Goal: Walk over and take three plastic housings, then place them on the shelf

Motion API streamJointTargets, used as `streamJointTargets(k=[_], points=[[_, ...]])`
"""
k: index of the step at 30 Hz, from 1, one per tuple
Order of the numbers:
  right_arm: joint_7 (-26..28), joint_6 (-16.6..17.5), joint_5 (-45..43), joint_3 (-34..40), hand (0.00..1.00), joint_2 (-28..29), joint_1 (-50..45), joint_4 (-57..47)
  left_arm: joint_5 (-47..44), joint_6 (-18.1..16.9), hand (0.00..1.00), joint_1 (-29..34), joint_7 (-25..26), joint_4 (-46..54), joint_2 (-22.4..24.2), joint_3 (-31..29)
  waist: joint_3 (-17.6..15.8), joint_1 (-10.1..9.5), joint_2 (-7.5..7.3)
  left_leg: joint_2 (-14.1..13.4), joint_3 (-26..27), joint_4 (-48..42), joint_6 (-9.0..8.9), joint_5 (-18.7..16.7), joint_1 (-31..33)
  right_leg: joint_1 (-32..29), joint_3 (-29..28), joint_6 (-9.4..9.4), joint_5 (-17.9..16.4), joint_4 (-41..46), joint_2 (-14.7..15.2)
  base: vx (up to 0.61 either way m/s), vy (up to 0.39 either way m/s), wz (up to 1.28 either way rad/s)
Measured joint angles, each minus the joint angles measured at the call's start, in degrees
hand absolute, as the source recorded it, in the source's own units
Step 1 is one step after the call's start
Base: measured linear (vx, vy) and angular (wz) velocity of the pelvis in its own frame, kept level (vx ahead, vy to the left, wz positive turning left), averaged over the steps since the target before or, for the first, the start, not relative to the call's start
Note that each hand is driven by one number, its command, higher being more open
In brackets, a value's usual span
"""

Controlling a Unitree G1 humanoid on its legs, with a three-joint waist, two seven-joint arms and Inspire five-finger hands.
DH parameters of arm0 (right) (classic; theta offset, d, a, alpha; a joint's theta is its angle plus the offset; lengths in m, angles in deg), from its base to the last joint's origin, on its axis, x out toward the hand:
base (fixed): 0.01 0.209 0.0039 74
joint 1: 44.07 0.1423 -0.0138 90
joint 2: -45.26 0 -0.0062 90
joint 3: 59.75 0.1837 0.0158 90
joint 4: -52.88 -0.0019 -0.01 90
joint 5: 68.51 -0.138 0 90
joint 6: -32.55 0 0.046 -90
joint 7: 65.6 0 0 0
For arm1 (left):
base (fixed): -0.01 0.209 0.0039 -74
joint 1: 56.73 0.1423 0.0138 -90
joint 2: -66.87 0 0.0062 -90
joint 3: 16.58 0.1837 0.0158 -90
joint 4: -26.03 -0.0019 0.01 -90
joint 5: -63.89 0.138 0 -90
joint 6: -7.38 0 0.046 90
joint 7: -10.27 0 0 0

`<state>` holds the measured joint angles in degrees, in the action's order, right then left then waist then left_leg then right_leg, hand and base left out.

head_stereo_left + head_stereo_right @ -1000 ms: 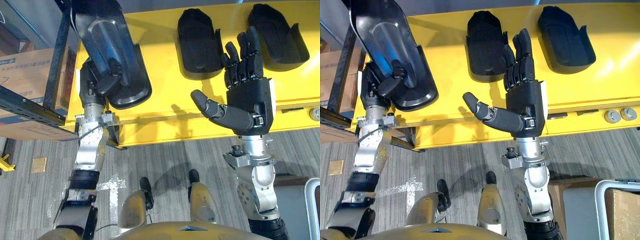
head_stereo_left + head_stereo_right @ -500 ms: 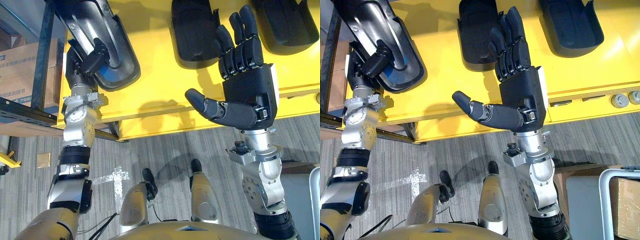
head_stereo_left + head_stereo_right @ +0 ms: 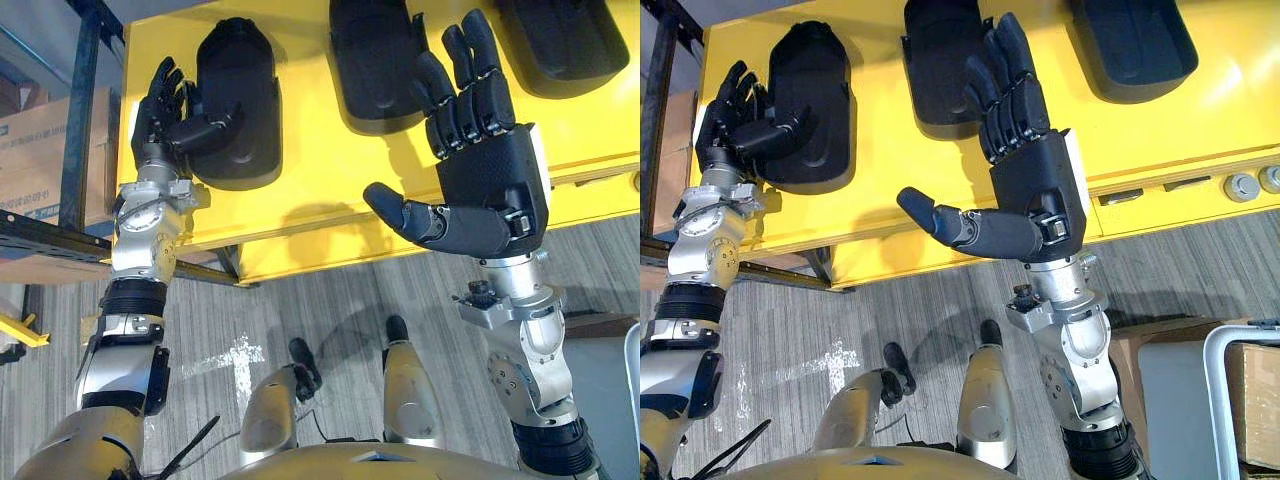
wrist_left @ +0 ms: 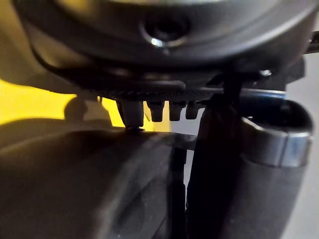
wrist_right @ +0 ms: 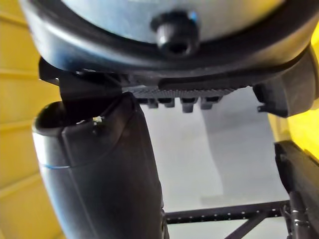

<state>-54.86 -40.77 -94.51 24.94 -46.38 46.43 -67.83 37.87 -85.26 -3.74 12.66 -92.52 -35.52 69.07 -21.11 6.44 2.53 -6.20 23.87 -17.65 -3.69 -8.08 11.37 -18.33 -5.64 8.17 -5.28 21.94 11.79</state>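
middle housing [image 3: 375,65]: top cut off, part behind right hand [image 3: 490,180] (its fingers) | right housing [image 3: 565,45]: top cut off

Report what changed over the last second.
The left hand lowered the black plastic housing it had held tilted onto the yellow surface, where it lies flat, and straightened its fingers; its thumb rests across it. The right hand stayed open, and the middle housing and the right-hand housing kept their places.
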Motion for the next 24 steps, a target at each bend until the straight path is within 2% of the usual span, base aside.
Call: streamJointTargets(k=[5, 11, 13, 16, 20, 24], points=[[0.02, -0.05, -0.20, -1.15, 1.00, -0.09, -1.08, -0.03, 0.02, 2.82, 1.00, -0.71, 1.33, -1.16, -0.43, -0.16, 0.13, 0.81, 0.21, -0.13, 1.01, 0.39, 0.22, -0.20, -1.47, 1.33, -0.24, 0.16, 0.07, -0.43, 0.06, 0.00, 0.003, -0.02], [0.09, -0.06, -0.14, -2.68, 1.00, 0.01, -2.66, -0.04, -0.25, 2.93, 1.00, -0.27, 5.21, -3.60, -0.19, -0.48, 1.88, 1.92, 0.43, -0.07, 1.28, 1.80, 0.74, 0.43, -3.28, 3.36, 0.12, 0.67, 0.44, -2.29, 0.03, 0.03, 0.000, 0.00], [0.13, -0.04, 0.14, -2.67, 1.00, 0.70, -4.10, -0.03, -0.53, 1.24, 1.00, 1.55, 7.78, -3.39, 1.45, -0.41, 2.98, 2.16, 0.32, 0.20, 1.05, 3.28, 0.67, 1.12, -4.84, 4.93, 0.64, 0.68, 0.47, -3.34, 0.05, 0.07, -0.008, 0.06], [0.51, 0.64, 1.09, -2.68, 1.00, 2.20, -5.74, -0.01, -0.55, -1.54, 1.00, 7.23, 12.25, 1.34, 6.50, -0.20, 5.08, 2.21, -0.07, 0.74, 0.47, 6.19, 0.43, 2.45, -7.67, 7.58, 1.74, 0.68, 0.47, -5.10, 0.13, 0.10, -0.012, 0.13], [-1.39, 2.28, 5.01, -3.28, 1.00, 3.02, -3.89, 0.83, 4.32, -1.74, 1.00, 16.34, 17.99, 13.51, 12.14, 1.25, 7.30, 2.09, -1.47, 0.92, -2.28, 9.37, 0.01, 4.10, -10.48, 11.47, 4.47, 0.67, 0.47, -7.24, -0.10, 0.06, -0.032, 0.23], [-4.47, 1.54, 7.81, -4.47, 1.00, 2.88, 1.40, 7.14, 10.60, -0.87, 1.00, 20.60, 20.87, 21.71, 12.68, 1.26, 10.15, 1.27, -1.75, 1.58, -5.16, 11.07, 0.02, 5.43, -11.13, 13.79, 7.14, 0.53, 0.57, -8.70, -0.35, -0.01, -0.038, 0.36]])
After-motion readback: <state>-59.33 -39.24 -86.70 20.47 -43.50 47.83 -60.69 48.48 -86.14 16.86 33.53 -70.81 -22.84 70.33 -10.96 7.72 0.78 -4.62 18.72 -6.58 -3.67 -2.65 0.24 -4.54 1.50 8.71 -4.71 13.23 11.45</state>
